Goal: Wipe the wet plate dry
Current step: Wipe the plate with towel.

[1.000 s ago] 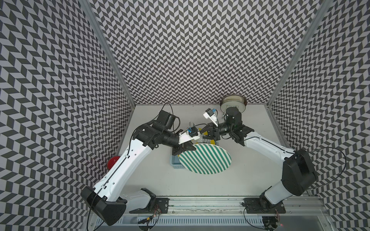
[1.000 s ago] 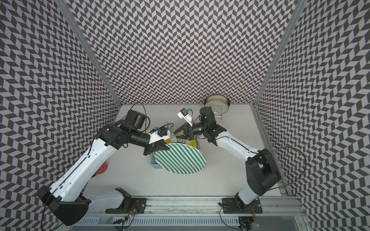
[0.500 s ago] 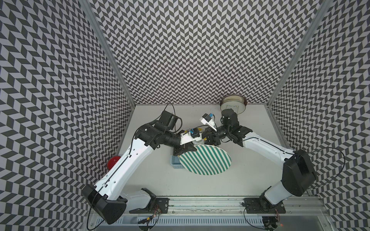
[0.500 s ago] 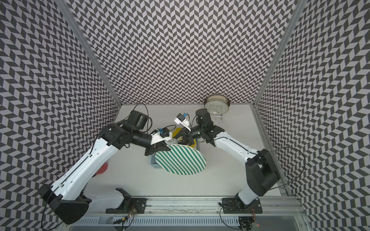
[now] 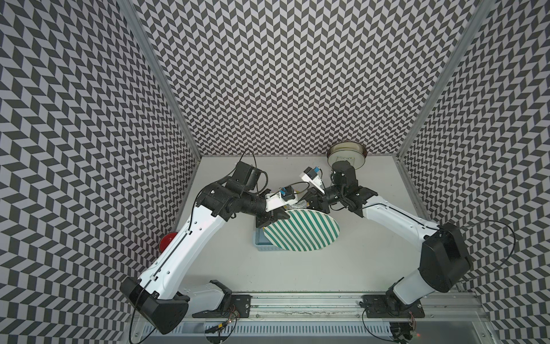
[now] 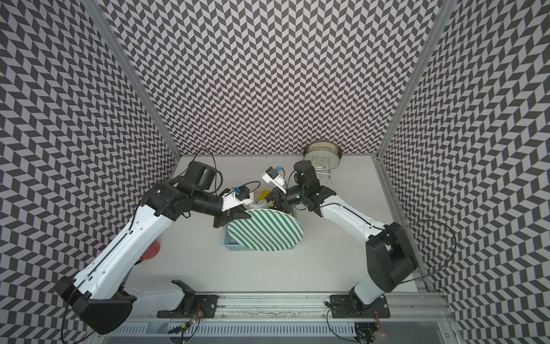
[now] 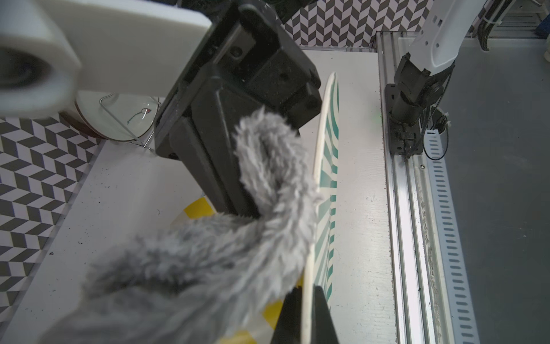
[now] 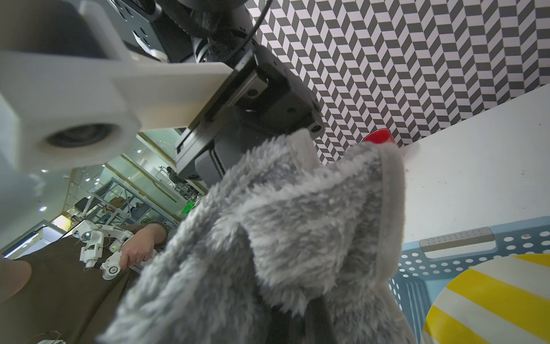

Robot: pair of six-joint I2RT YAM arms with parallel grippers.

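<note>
Over the blue perforated basket (image 5: 259, 242) at mid-table, the left gripper (image 5: 271, 216) is clamping the far left rim of the green-striped plate (image 5: 303, 230). It is holding the plate lifted and tilted, striped face turned up toward the near side. The right gripper (image 5: 309, 203) is pinching a fluffy grey cloth (image 7: 232, 247), which is draping against the plate's pale back at its far edge; how hard it is pressing cannot be told. A yellow-striped plate (image 8: 491, 300) is lying in the basket below. By its look, the held plate is handling as a stiff, smooth, breakable disc, slippery while wet. A firm pinch on the rim is the sensible hold, with wiping pressure kept close to that grip. The cloth is soft and limp, best taken bunched.
</note>
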